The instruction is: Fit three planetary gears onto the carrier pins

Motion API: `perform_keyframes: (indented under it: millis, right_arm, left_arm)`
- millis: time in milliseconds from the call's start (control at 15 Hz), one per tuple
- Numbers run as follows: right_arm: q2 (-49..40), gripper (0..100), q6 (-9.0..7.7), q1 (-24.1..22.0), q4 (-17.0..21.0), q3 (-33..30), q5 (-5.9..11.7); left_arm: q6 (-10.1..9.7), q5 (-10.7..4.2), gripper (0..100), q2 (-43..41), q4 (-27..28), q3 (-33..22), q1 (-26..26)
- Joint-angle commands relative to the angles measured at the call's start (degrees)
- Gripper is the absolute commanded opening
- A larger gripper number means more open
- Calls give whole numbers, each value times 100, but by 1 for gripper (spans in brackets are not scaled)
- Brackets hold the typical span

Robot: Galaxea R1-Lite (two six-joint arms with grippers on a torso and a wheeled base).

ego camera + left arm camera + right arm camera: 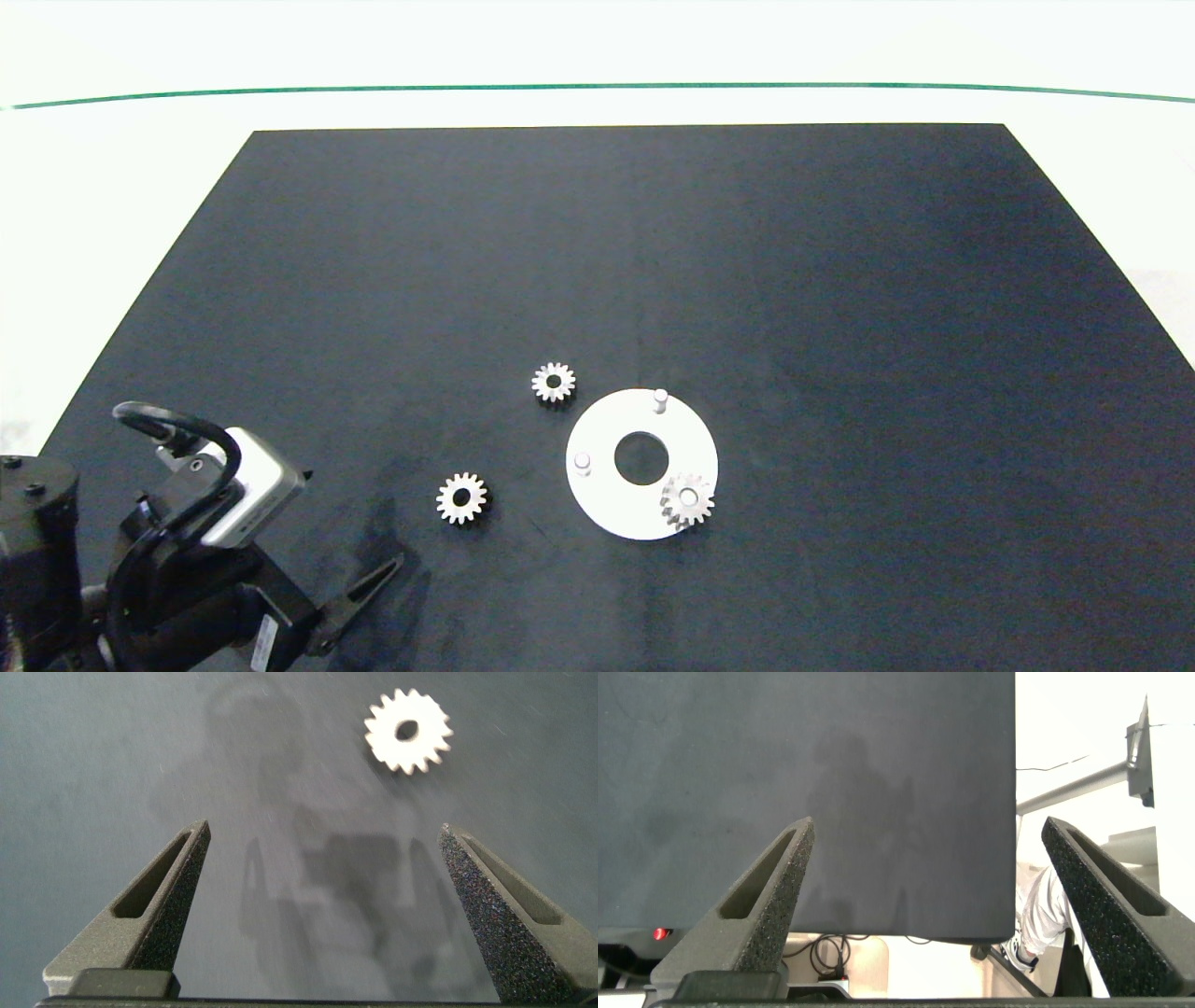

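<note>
While our left gripper (322, 873) hangs wide open and empty over the black mat (840, 280) near its front left corner, one small silvery toothed gear (462, 497) lies just ahead, nothing between. A second gear (554, 382) sits beside the flat white ring-shaped disc (607, 499); a third (688, 499) sits on one of its three pegs, two pegs (660, 399) bare. Our right gripper (924, 905), spread wide, holds nothing at the mat's edge.

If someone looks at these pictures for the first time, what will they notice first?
Probably the white disc near the middle of the black mat, with one gear already on a pin and two pins bare. Two loose gears lie to its left, near the open left gripper.
</note>
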State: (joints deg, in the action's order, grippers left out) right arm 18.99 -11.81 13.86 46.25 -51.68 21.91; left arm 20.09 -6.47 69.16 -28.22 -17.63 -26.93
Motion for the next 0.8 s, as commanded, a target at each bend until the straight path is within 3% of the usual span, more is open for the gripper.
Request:
perform_keyframes:
  millis: [67, 800]
  right_arm:
    - [-194, 100, -5, -15, 24, 96, 15]
    - [-423, 100, -23, 11, 24, 351, 15]
  left_arm:
    - [-5, -126, 100, 581, -17, -21, -190]
    - [-75, -117, 100, 1179, 1, -637, -278]
